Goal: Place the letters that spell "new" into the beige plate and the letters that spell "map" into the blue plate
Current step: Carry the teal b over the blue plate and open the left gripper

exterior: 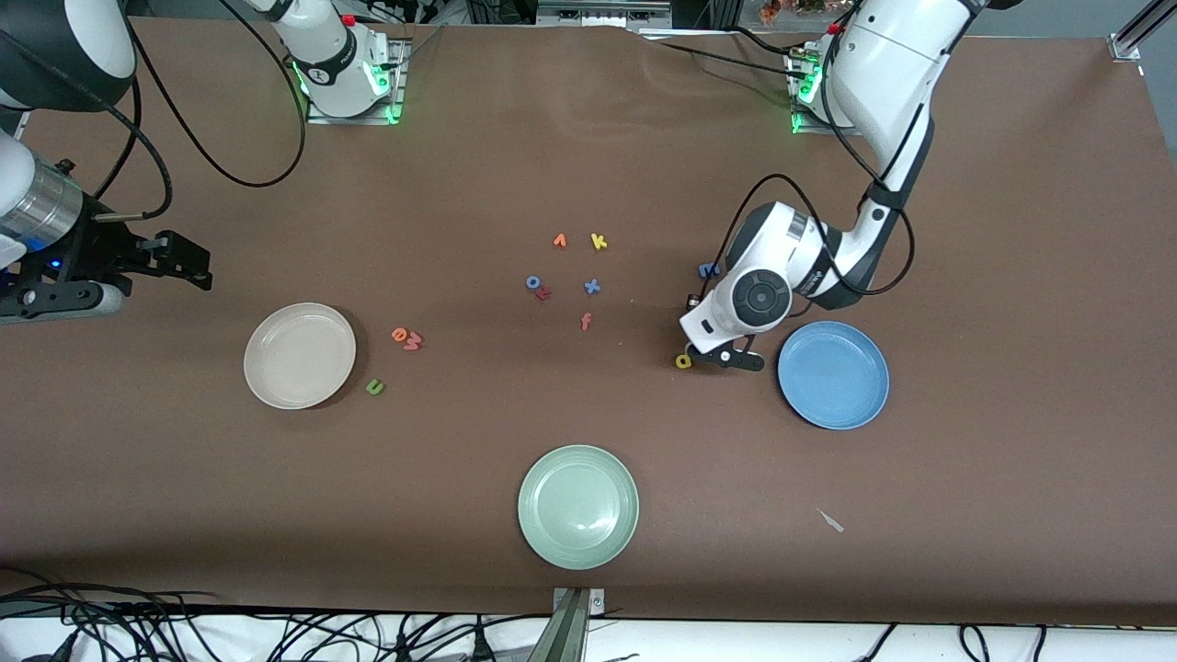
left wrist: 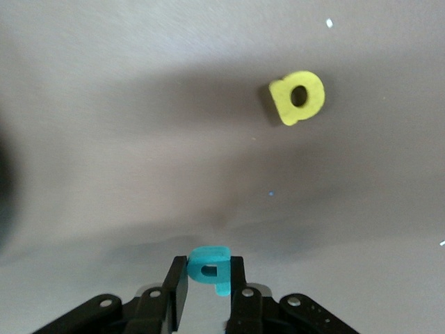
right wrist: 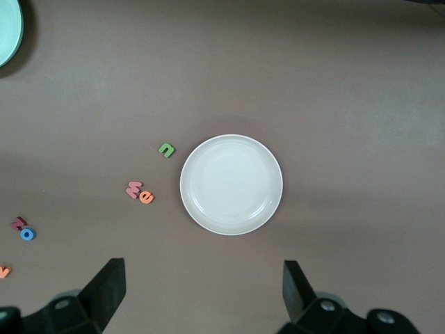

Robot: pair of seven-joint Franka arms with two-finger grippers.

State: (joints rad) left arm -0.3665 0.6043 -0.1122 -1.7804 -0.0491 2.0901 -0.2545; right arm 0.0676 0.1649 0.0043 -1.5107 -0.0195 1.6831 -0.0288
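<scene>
Left wrist view | left gripper (left wrist: 208,289) clamped on teal p (left wrist: 210,268) | yellow a (left wrist: 297,98) apart, on table

A robotics lab: 2 white arms bolted to base plates (exterior: 354,110) lit green, a brown-covered counter (exterior: 588,165), and loose black cables (exterior: 184,625) along its edge.

Pale green plate (exterior: 577,507) lower centre of frame, empty. Loose letter cluster at centre: orange v (exterior: 559,241) and yellow k (exterior: 599,242) on top, blue o (exterior: 532,282) touching red z (exterior: 543,293), blue x (exterior: 592,287), orange f (exterior: 586,321) lowest. Small pale scrap (exterior: 831,521) lower right.
</scene>
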